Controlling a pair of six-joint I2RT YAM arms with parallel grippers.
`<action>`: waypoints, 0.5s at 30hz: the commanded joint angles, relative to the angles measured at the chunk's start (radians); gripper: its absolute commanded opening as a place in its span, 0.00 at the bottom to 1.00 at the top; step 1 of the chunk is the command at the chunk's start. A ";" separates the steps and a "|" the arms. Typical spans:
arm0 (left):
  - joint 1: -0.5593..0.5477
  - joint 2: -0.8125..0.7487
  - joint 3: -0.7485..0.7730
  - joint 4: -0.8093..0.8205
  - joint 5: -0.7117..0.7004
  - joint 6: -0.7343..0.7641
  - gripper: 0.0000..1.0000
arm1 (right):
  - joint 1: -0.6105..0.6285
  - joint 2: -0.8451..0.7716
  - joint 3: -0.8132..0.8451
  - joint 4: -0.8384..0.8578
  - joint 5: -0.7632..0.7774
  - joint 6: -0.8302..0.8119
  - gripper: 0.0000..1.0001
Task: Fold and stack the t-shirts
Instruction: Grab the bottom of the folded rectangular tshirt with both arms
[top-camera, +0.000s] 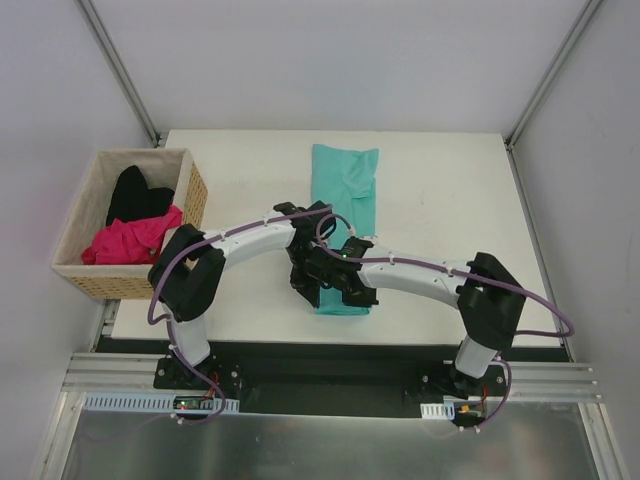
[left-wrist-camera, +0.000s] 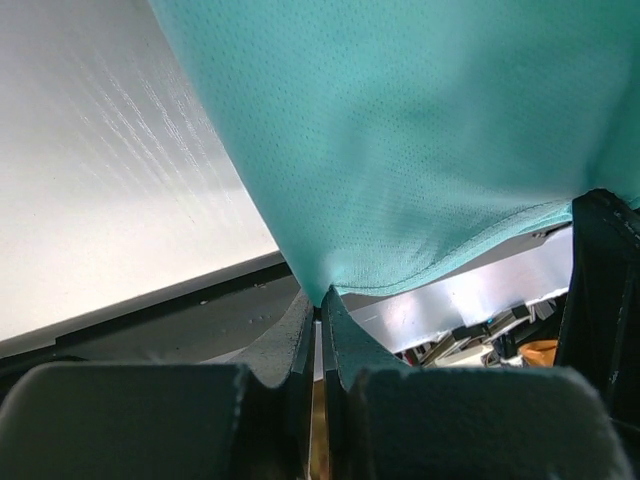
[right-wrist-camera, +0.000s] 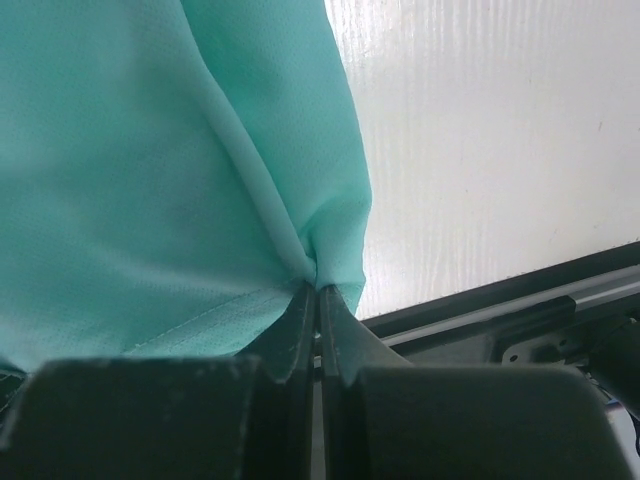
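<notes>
left gripper (left-wrist-camera: 320, 305) clenched on a near corner of the teal t-shirt (left-wrist-camera: 420, 130), its 2 dark fingers pressed together with the fine-meshed knit bunched between their tips. right gripper (right-wrist-camera: 318, 288) likewise pinched tight on the other near corner, where the cloth gathers into a soft pleat (a stitched hem line runs along the edge). the shirt, folded into a long narrow strip, lies lengthwise down the middle of the white, faintly grained table (top-camera: 450, 200), its near end under the 2 wrists close to the table's near edge. off the table's left side, a rectangular woven wicker basket (top-camera: 100, 285) with a pale lining holds a crumpled magenta t-shirt (top-camera: 130, 240) and, behind it, a black t-shirt (top-camera: 135, 192).
</notes>
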 joint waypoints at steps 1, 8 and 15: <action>0.002 -0.059 0.048 -0.069 -0.038 0.013 0.00 | 0.008 -0.078 0.036 -0.079 0.040 0.002 0.00; 0.001 -0.073 0.053 -0.080 -0.047 0.010 0.00 | 0.022 -0.105 0.060 -0.109 0.042 0.015 0.00; 0.002 -0.114 0.030 -0.080 -0.044 -0.009 0.00 | 0.040 -0.114 0.072 -0.141 0.046 0.025 0.00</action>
